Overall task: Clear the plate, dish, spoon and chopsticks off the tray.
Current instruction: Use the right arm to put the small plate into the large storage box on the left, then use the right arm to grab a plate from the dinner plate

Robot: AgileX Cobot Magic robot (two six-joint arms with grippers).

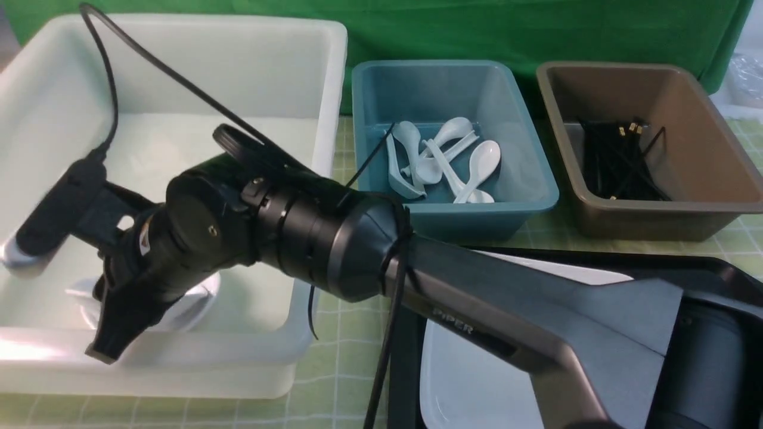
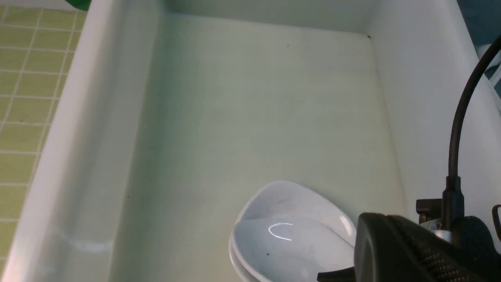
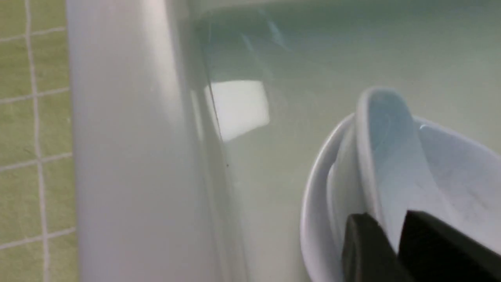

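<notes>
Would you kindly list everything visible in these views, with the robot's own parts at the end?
White tub: one, white, far left.
Dishes: two, white, nested in the white tub.
Blue tub: one, blue, far middle.
Spoons: about five, white, in the blue tub.
Brown tub: one, brown, far right.
Chopsticks: bundle, count unclear, black, in the brown tub.
Tray: one, black, near right.
Plate: one, white, on the tray.
Mat: one, green checked, under everything.
Cloth: one, green, behind the tubs.
Right arm: one, black and grey, reaching into the white tub.
Right gripper: one, black, partly open at the upper dish.
Left gripper: one, black, shut, at the lower right of the left wrist view.
</notes>
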